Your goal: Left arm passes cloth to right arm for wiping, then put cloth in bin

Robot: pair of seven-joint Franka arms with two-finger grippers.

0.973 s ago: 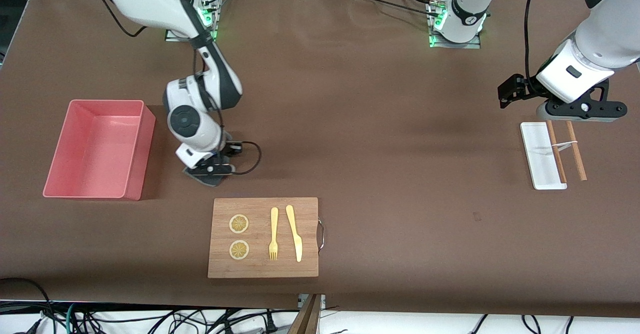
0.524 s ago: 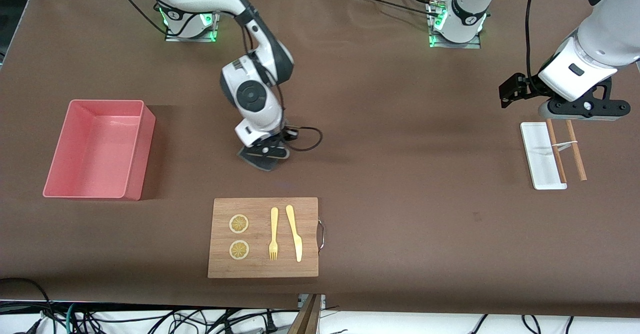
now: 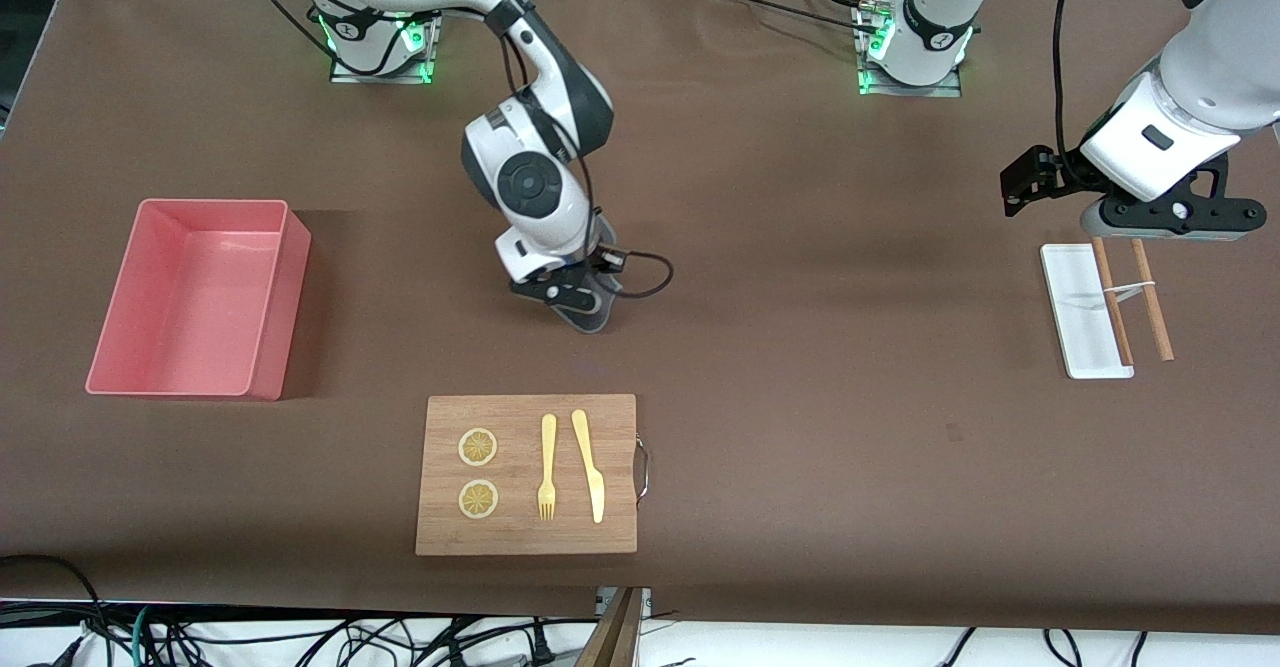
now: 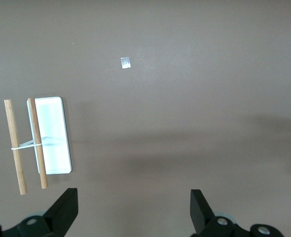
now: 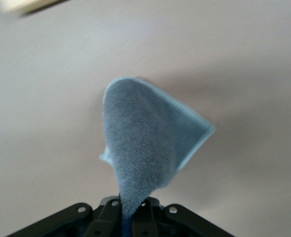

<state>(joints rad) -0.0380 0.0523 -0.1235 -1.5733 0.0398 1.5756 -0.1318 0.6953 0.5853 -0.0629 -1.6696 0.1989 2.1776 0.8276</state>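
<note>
2 right gripper [image 3: 578,309] jaws clamp the cloth [image 5: 150,148], which hangs above the table; left gripper [image 4: 133,210] jaws stand apart.

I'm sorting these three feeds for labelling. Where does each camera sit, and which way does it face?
Front view: high across the table, facing both arms; shows the bin, right gripper, left gripper.
Left wrist view: on the left arm's wrist, looking down at the white tray and sticks; its open gripper shows.
Right wrist view: on the right wrist, looking down on the gripped cloth.
Shared: front and left wrist views both show tray and sticks.
</note>
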